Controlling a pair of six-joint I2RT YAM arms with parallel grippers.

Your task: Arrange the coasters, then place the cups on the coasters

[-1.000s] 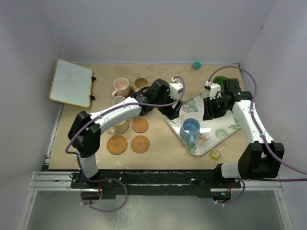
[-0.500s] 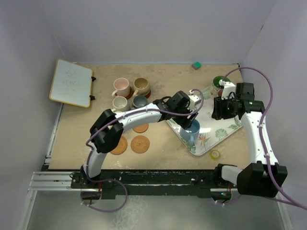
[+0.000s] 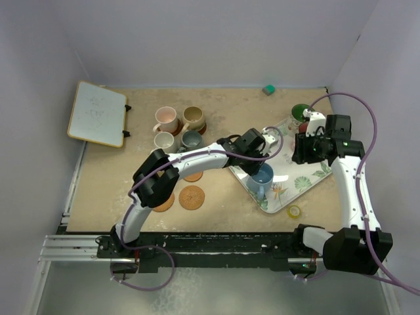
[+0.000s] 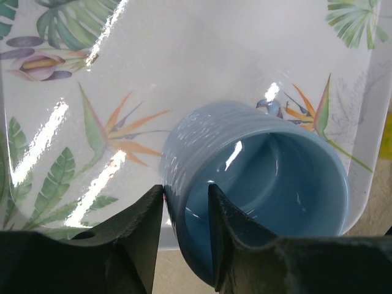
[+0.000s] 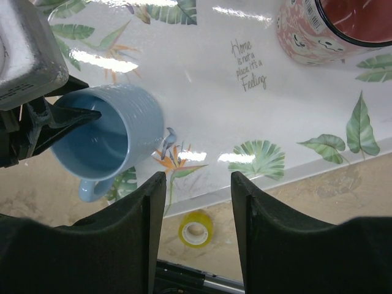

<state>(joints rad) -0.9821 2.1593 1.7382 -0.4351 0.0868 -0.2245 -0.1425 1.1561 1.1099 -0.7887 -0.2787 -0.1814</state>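
Note:
A light blue cup (image 4: 263,177) stands on the leaf-patterned tray (image 4: 184,49). My left gripper (image 4: 185,202) is closing on its wall, one finger inside and one outside. In the top view that gripper (image 3: 257,165) sits at the cup (image 3: 262,176). My right gripper (image 5: 197,180) hangs open and empty above the tray's right part. A red cup (image 5: 324,27) stands on the tray's far side, and a green cup (image 3: 301,111) is behind it. Pink (image 3: 166,119), tan (image 3: 192,117), grey (image 3: 163,141) and slate (image 3: 191,140) cups stand grouped on the left. One orange coaster (image 3: 192,197) lies bare; two others show partly under my left arm.
A small yellow tape roll (image 3: 294,211) lies just off the tray's near corner. A whiteboard (image 3: 97,113) rests at the far left edge. A small green block (image 3: 268,89) sits by the back wall. Purple walls close in the table.
My left arm moved down and began closing on the light blue cup's wall. My right arm drew back toward the tray's right side.

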